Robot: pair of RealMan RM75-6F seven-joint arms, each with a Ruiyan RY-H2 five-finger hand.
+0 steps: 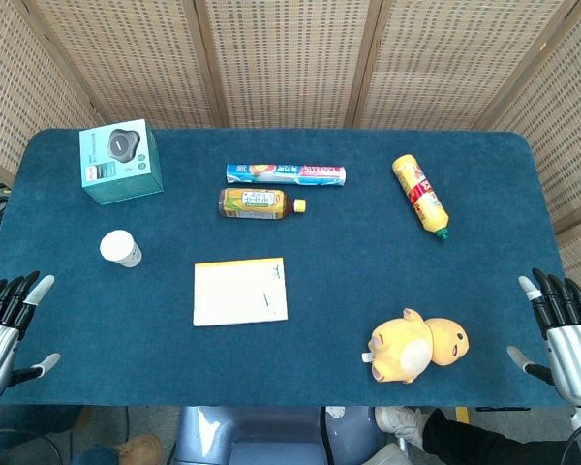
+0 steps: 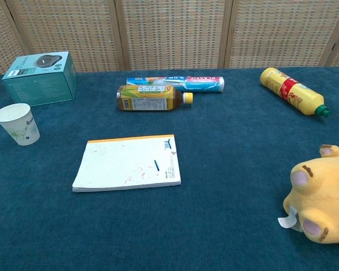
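Both hands rest empty, fingers spread: left hand (image 1: 8,325) at the desk (image 1: 329,237) edge nearest the paper cup (image 1: 121,249), right hand (image 1: 562,334) just beside the plush toy (image 1: 416,347).

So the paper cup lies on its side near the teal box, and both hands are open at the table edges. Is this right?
Not quite: the paper cup stands upright, as the chest view shows. It is near the teal box, and the left hand and right hand are open at the table edges.
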